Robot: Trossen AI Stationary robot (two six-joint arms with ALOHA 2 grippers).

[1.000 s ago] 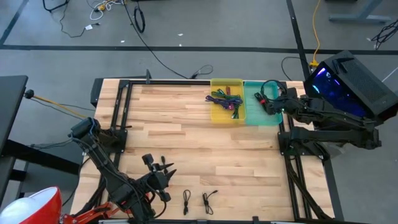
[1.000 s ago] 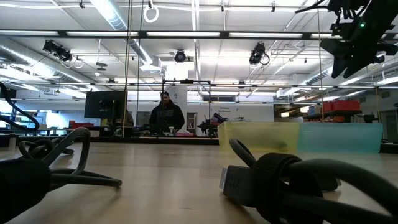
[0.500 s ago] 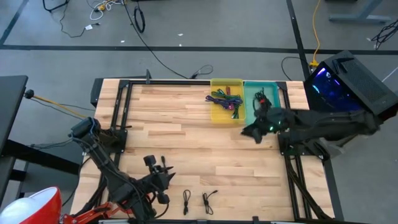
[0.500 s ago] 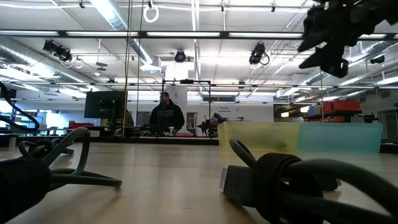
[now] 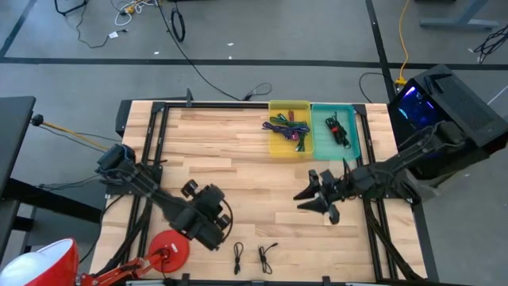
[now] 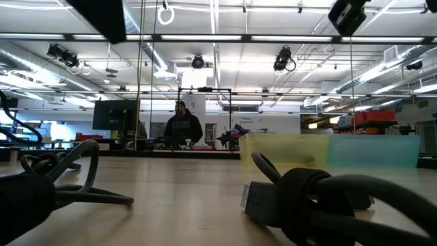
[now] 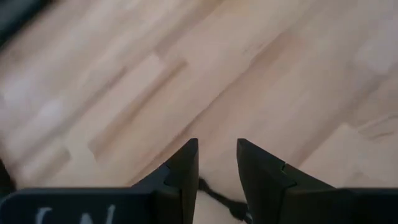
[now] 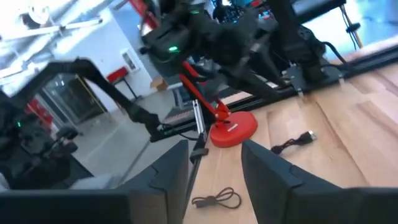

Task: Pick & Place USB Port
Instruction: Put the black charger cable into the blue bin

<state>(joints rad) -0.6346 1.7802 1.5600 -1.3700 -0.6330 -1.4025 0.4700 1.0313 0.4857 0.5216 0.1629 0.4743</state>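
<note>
Presumably each USB cable is light, limp and springy: it will sag and swing once lifted, and a loose end may snag. The bundled middle, where the loops are gathered, appears the safest place to grip; the plug end is small, hard and likely slippery. Two short dark cables, one USB cable (image 5: 238, 257) and a second cable (image 5: 265, 257), lie folded side by side at the near edge of the wooden worktop (image 5: 238, 179), with small connectors at their ends. Further cables already rest in the yellow bin (image 5: 277, 148) and the teal bin (image 5: 351, 151) at the far edge. The left end effector (image 5: 213, 232) hovers just beside the near cables, fingers parted and empty. The right end effector (image 5: 316, 196) hangs mid-worktop, well apart from both bins, fingers parted and grasping nothing.
</note>
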